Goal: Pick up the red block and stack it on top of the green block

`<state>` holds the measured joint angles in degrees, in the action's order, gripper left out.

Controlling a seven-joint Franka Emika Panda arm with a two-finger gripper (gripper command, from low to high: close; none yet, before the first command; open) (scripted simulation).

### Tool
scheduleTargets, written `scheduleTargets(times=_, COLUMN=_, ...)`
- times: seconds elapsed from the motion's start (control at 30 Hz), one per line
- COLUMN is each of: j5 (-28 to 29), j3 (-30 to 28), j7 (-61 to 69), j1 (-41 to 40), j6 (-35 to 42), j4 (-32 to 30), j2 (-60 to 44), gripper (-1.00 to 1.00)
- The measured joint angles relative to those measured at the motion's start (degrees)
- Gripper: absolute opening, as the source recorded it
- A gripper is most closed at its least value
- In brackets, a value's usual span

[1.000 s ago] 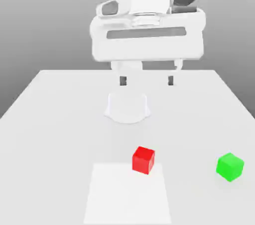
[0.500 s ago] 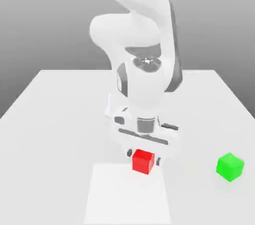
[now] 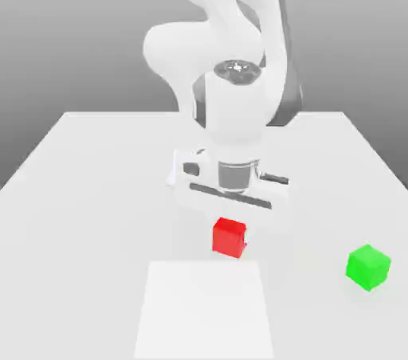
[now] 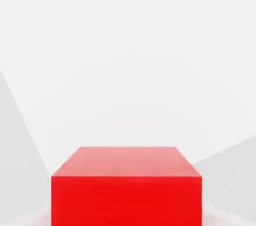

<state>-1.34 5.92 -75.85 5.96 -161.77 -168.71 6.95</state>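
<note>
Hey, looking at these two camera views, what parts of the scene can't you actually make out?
- Pincer fingertips, exterior view: hidden behind the hand body and the red block.
- Red block's lower part, hand view: cut off by the frame edge.
- Green block's far faces, exterior view: turned away.

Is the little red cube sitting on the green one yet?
No. The red cube sits below the hand, well apart from the green cube, whose top is bare.

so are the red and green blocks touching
Apart. In the exterior view the red block sits under the claw near the middle, while the green block stands off to that view's right, with bare table between them.
</note>
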Motion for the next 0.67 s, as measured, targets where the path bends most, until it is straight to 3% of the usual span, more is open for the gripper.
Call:
scheduleTargets(times=0.33, j5=2.0, j3=10.4, j7=11.6, j1=17.1, j6=9.8, j4=16.8, j2=-7.1, gripper=-1.00)
scheduleTargets(times=0.53, j5=8.0, j3=8.3, j7=9.2, j1=20.5, j6=3.4, j4=19.9, j2=-16.7, gripper=-1.00)
scheduleTargets(times=0.57, j5=9.2, j3=7.5, j7=8.3, j1=21.0, j6=1.9, j4=20.0, j2=-18.5, gripper=1.00)
scheduleTargets(times=0.67, j5=9.2, j3=7.5, j7=8.3, j1=21.0, j6=1.9, j4=20.0, j2=-18.5, gripper=1.00)
